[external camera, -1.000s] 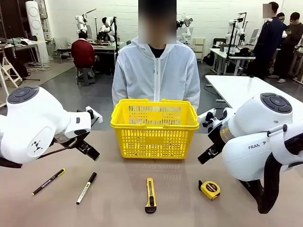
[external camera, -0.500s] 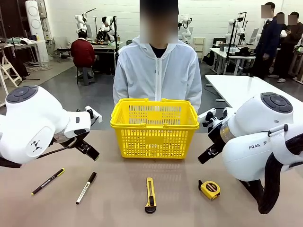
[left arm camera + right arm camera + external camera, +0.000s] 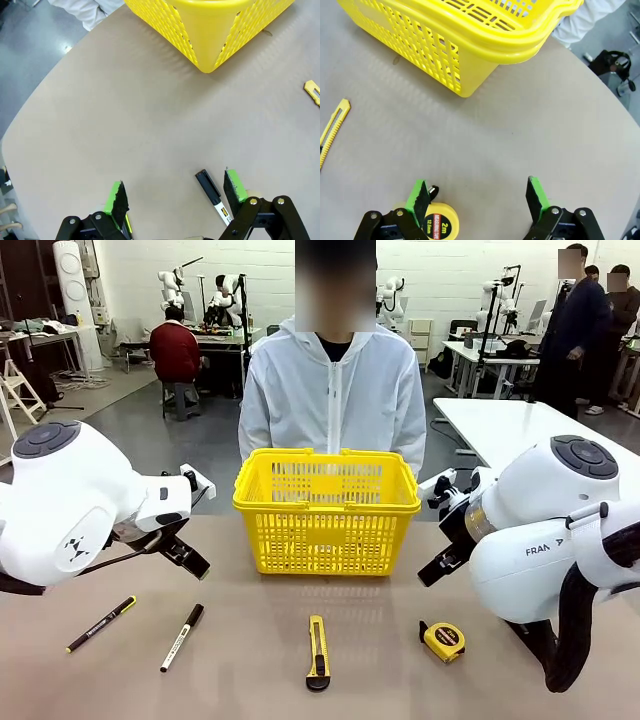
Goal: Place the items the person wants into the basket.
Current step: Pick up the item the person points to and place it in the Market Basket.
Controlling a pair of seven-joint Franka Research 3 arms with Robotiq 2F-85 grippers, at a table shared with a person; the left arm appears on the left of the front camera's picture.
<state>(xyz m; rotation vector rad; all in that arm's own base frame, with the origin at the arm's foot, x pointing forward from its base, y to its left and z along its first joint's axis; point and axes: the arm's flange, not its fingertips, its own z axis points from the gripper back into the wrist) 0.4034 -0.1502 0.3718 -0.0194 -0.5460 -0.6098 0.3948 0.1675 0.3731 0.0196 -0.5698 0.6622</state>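
The left fingers [image 3: 114, 200] are spread wide above the tabletop [image 3: 250, 680], holding nothing. In the left wrist view the white marker [image 3: 210, 192] lies on the tabletop between them, close beside one green pad, with its black cap pointing toward the yellow basket [image 3: 210, 30]. The right fingers [image 3: 536, 197] are spread just as wide and also hold nothing. In the right wrist view the yellow tape measure [image 3: 439, 223] lies at the foot of one finger and is partly hidden by it. From the front, the marker [image 3: 182, 637] and tape measure [image 3: 443, 641] lie on the near side of the tabletop. The basket [image 3: 327, 502] stands at the far side, before the person [image 3: 332, 390].
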